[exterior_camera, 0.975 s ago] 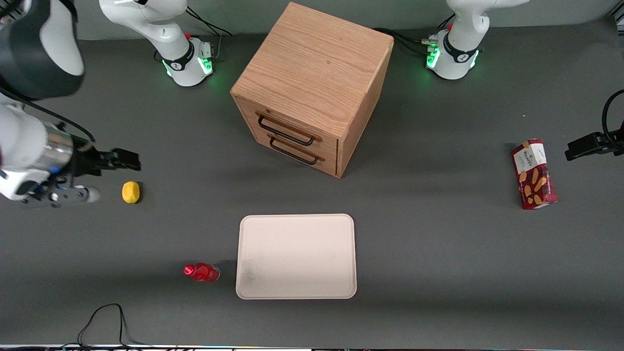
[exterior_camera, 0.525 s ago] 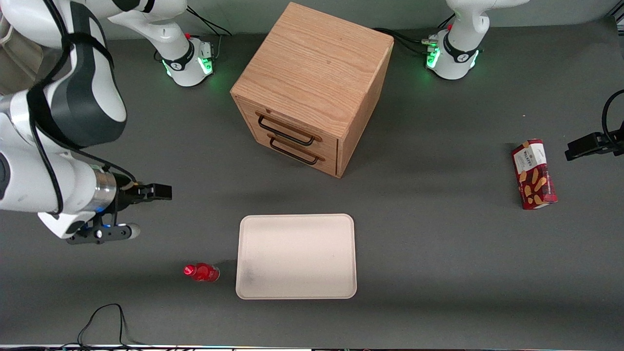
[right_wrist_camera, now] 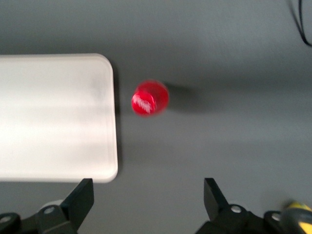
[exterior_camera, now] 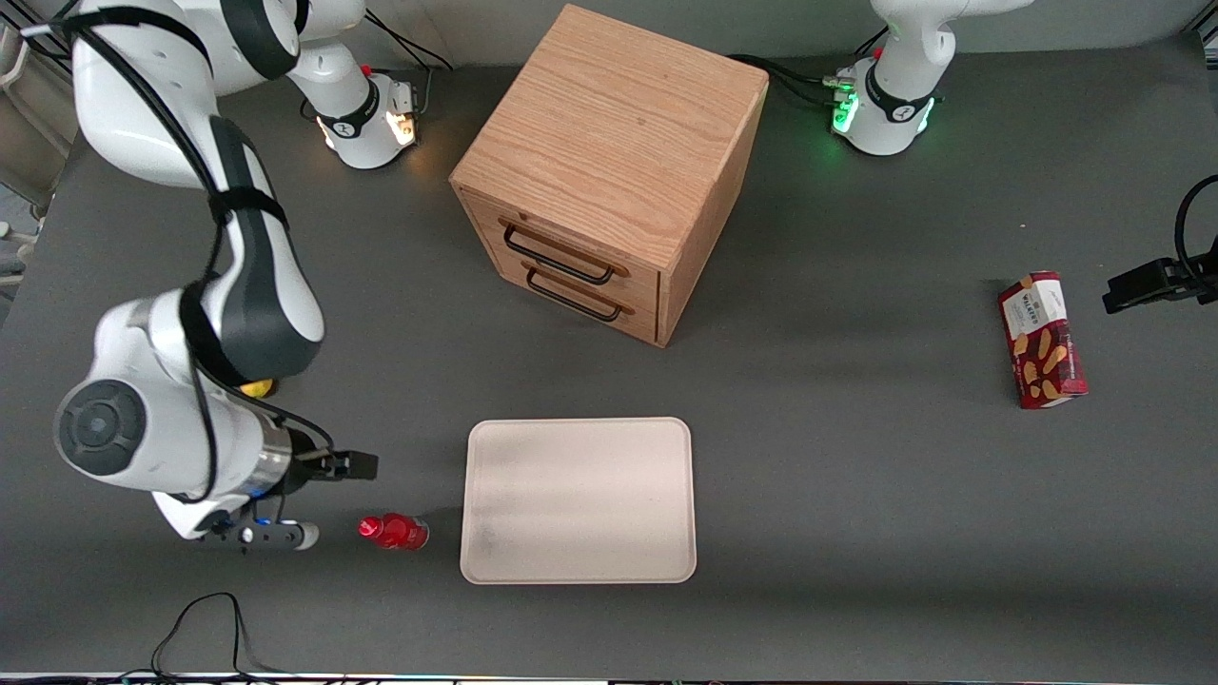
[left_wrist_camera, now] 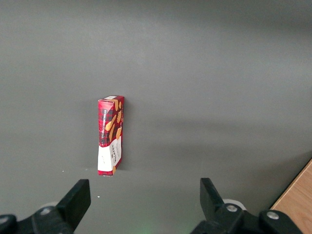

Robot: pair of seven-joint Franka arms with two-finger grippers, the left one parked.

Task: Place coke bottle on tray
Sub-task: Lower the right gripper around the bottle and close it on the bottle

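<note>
1. The right gripper hangs above the table with its fingers spread wide and nothing between them; in the right wrist view both fingertips show well apart over bare table.

2. The coke bottle stands upright on the table, untouched, near the gripper and a little nearer the front camera than it. From the wrist camera its red cap is seen from above, ahead of the open fingers and not yet between them.

3. The tray lies flat just beside the bottle, with a narrow strip of table between the two. It carries nothing.

4. Step in hand, as judged: approach for the grasp. To do it well, the gripper should centre over the cap, come down with the fingers straddling the body, and close below the cap. The shiny body looks likely to slip, so a firm, square hold is advised. The finger nearest the tray rim must clear it on descent.

5. The carry appears short; the bottle need only be lifted above the low rim and set down inside it.

6. Limits of observation: the bottle is blurred in the wrist view, so any label cannot be read. The yellow-and-black object is largely covered by the arm in the front view; only a yellow edge shows. The gripper's height above the table is still large.
</note>
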